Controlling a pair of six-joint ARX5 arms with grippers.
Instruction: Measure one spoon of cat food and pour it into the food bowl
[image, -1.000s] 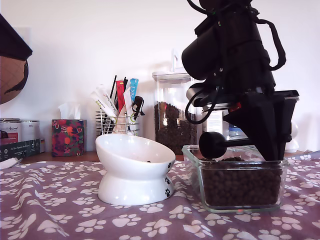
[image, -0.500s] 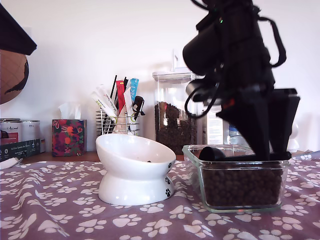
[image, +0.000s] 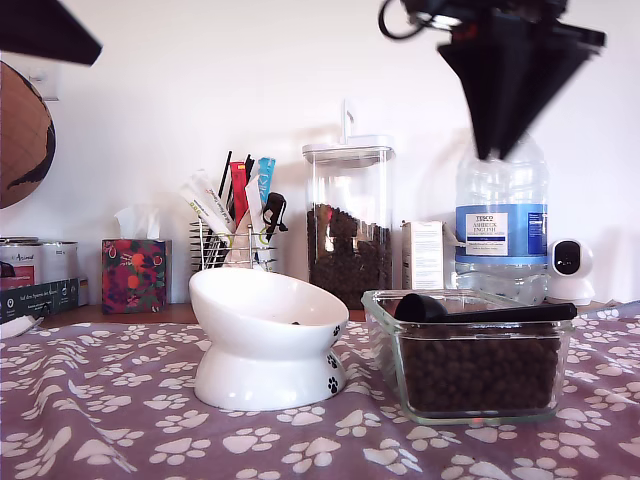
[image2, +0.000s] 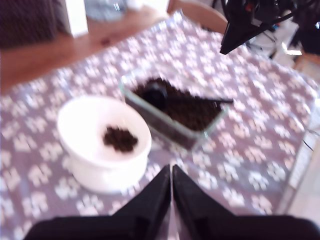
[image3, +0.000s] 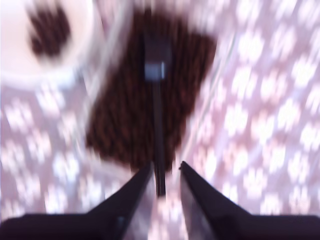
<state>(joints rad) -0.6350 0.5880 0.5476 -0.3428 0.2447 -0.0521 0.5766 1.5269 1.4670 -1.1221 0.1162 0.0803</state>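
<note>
Exterior view: nearest, the food bowl (image: 268, 335) sits left; right, the spoon (image: 480, 310) lies across the kibble dish (image: 470, 355). Light, stiff, slick plastic—grip mid-handle. Above, my second gripper (image3: 165, 185) hangs parted, empty; my first gripper (image2: 171, 192) is closed, empty.

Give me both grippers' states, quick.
My first gripper: shut, empty, above the cloth near the bowl.
My second gripper: open, empty, above the spoon.

water bottle (image: 501, 225) | label: "TESCO" (smaller lines beneath unreadable) | other boxes, tins: print too small
</note>
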